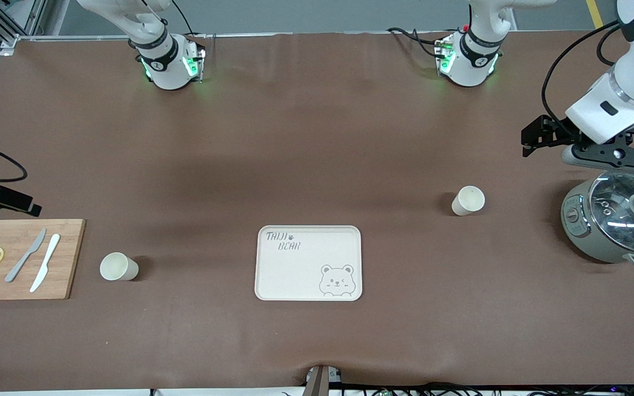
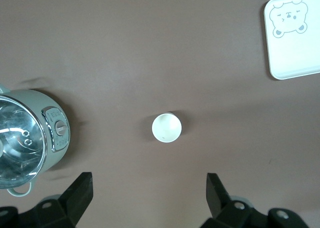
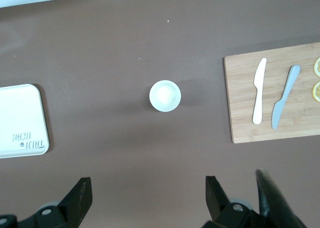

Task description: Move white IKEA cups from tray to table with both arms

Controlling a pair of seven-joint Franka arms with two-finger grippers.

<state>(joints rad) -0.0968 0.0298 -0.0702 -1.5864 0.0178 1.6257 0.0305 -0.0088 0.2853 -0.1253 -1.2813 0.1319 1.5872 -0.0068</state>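
Two white IKEA cups stand upright on the brown table. One cup [image 1: 467,201] is toward the left arm's end and shows in the left wrist view [image 2: 166,127]. The other cup [image 1: 118,267] is toward the right arm's end, beside the cutting board, and shows in the right wrist view [image 3: 164,95]. My left gripper [image 1: 530,142] hangs in the air beside the pot, open and empty [image 2: 149,178]. My right gripper [image 1: 29,208] hangs over the bare table, open and empty [image 3: 146,180]. Each cup lies well apart from its gripper.
A cream tray [image 1: 308,263] with a bear drawing lies between the cups, nearer the front camera. A wooden cutting board [image 1: 69,258] holds two knives and two lemon slices. A grey-green pot [image 1: 581,231] with a glass lid stands at the left arm's end.
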